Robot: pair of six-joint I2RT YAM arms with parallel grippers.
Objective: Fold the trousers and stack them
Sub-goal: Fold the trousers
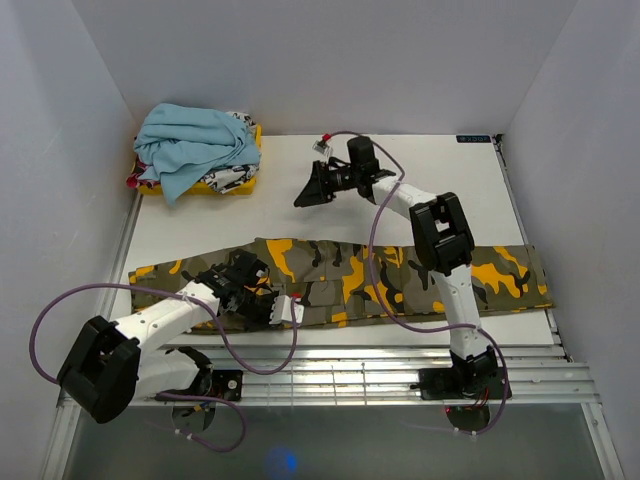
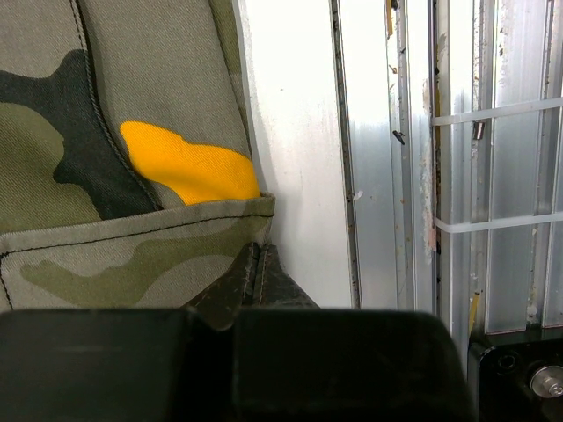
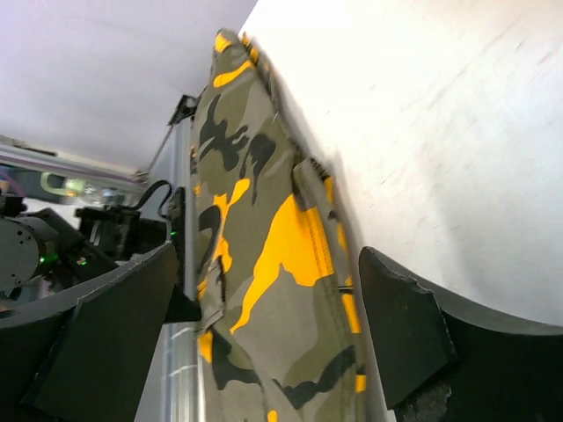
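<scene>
At the near side, we are keeping the left gripper (image 2: 255, 272) closed, its tips meeting on the near hem of the trousers (image 1: 320, 262), and we are judging that they are pinching that edge. The trousers are lying flat on the table (image 1: 430, 190), their long axis running crosswise to this gripper. The shorter part is extending to its left and the longer part to its right. Beyond the garment's far edge, we are holding the right gripper (image 3: 268, 253) raised and wide open, with nothing between its jaws. From there the trousers are lying below and back toward the near side, well apart. The left arm is therefore the nearer one, already in contact, and we are judging that the coming fold depends on the right gripper reaching the long part on its own side. Farther off, beyond and to the left of both grippers, a light blue garment (image 1: 195, 140) is resting on black-and-white patterned cloth in a yellow bin. A small sticker (image 1: 473, 138) at the table's far edge is too small to read, and we are finding no other legible writing.
</scene>
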